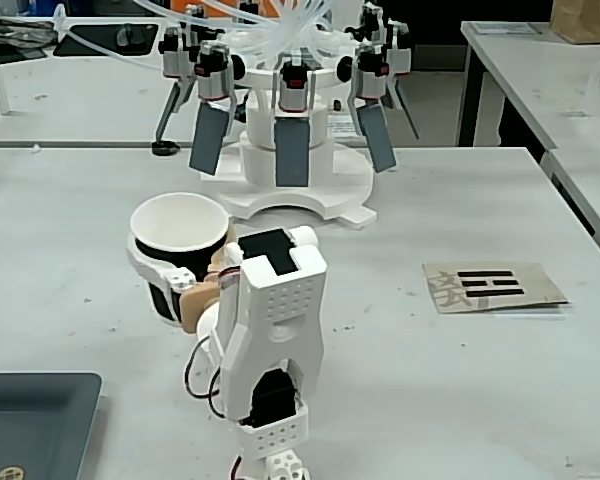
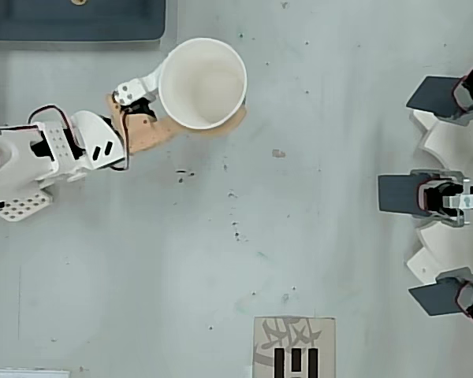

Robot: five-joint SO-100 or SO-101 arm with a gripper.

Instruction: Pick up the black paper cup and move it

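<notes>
Fixed view, facing the arm from behind; overhead view, looking straight down. The black paper cup (image 1: 178, 232) stands upright left of centre in the fixed view, its white interior open to the camera and its black wall visible below the rim. In the overhead view the cup (image 2: 202, 83) appears in the upper centre-left of the frame as a white circular mouth.

The gripper (image 1: 170, 275) encloses the cup: a white finger (image 2: 146, 81) curves along the upper-left side of the rim, and a tan finger (image 2: 154, 132) lies along the lower side, its tip emerging at the cup's lower right. The two fingers are drawn in against opposite sides of the cup wall, pinching it between them. Whether the cup base rests on the table (image 1: 460, 380) or is lifted clear cannot be determined.

The white arm (image 1: 273, 340) occupies the lower centre of the fixed view and the left edge of the overhead view.

Other items: a white fixture carrying grey paddles (image 1: 292, 155) at top centre of the fixed view (right edge overhead); a cardboard piece with black markings (image 1: 492, 286) at the right; a dark tray (image 1: 35, 420) in the lower-left corner.
</notes>
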